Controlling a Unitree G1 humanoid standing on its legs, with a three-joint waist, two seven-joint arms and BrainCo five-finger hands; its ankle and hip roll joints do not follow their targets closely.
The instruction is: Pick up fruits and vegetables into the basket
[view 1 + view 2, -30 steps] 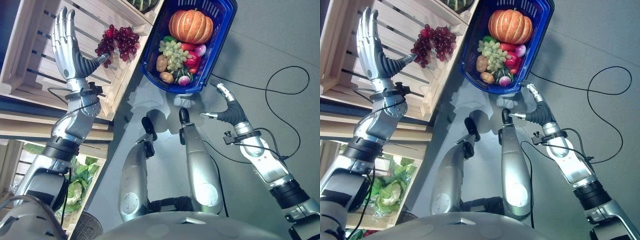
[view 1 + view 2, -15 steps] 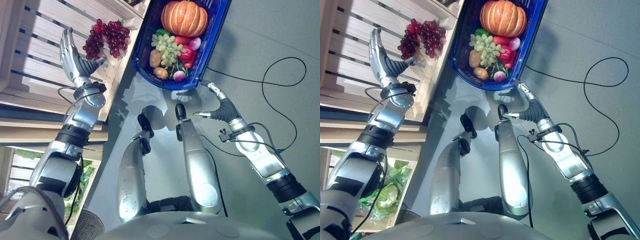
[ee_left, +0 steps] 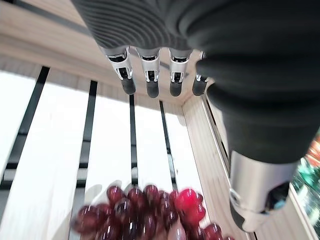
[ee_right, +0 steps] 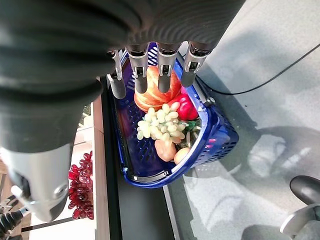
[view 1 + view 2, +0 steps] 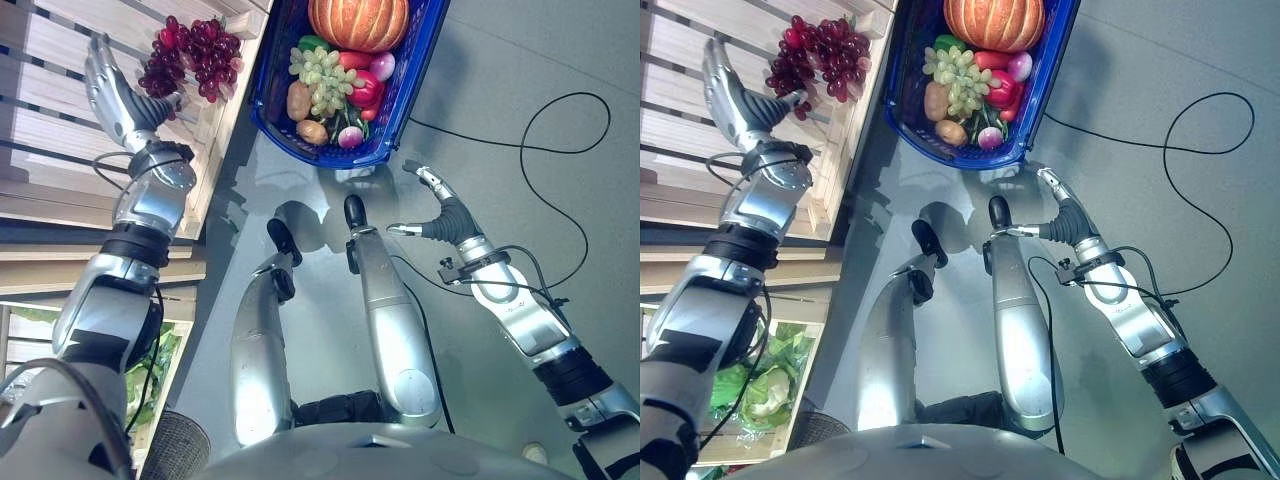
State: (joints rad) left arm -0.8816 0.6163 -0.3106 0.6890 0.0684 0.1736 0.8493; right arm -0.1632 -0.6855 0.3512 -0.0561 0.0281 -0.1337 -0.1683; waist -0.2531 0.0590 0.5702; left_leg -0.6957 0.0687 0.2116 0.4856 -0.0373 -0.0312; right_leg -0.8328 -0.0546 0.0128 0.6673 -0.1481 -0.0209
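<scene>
My left hand (image 5: 112,92) is up over the slatted wooden crate (image 5: 60,110), fingers straight and spread, thumb apart, nothing in it. The red grapes (image 5: 190,55) lie on the crate slats just beside the thumb tip; I can't tell from the head views if the thumb touches them. In the left wrist view the red grapes (image 3: 150,212) sit on the slats past the fingertips, fingers (image 3: 151,80) extended above, not closed on anything. My right hand (image 5: 437,205) hangs over the grey floor (image 5: 520,60), near the blue basket (image 5: 410,85) but apart from it, fingers relaxed and loosely spread, holding nothing. The basket stands on the floor next to the crate's edge. It holds a pumpkin (image 5: 357,20), green grapes (image 5: 320,75), a red pepper (image 5: 364,90), a potato (image 5: 298,100) and a few smaller pieces I can't identify. The right wrist view shows the same basket (image 4: 220,135) past the straight fingers (image 4: 165,67), with the red grapes (image 4: 80,185) off to the side on the crate.
</scene>
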